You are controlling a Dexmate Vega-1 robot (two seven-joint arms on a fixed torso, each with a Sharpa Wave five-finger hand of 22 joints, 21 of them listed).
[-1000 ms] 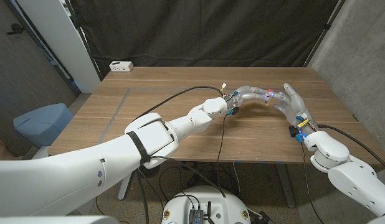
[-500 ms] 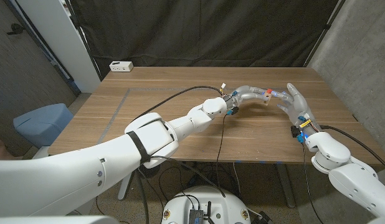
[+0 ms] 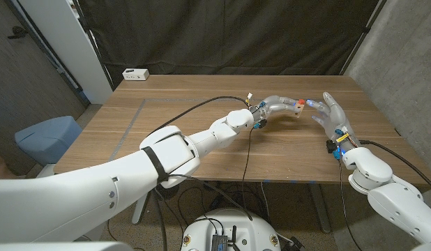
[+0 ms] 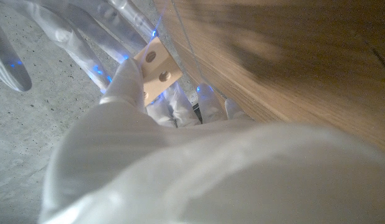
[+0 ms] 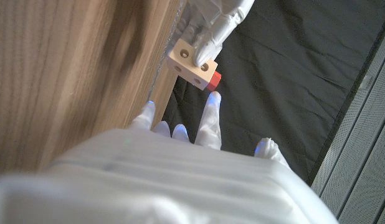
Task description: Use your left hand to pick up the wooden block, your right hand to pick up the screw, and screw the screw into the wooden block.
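Left hand (image 3: 278, 106) clamps the wooden block (image 5: 191, 61) up off the table (image 3: 167, 111), red screw (image 5: 215, 79) seated in its end. Right hand (image 3: 332, 115) faces it, fingers apart, one fingertip at the screw, probably to turn it.

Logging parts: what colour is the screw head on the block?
Red screw head, clearest in the right wrist view.

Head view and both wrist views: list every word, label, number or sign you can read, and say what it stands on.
No text can be read in any view.
White box at the table's far left corner: dark marks on its face, too small to read.
Wooden block held by the left hand: holes and a red screw, no lettering.
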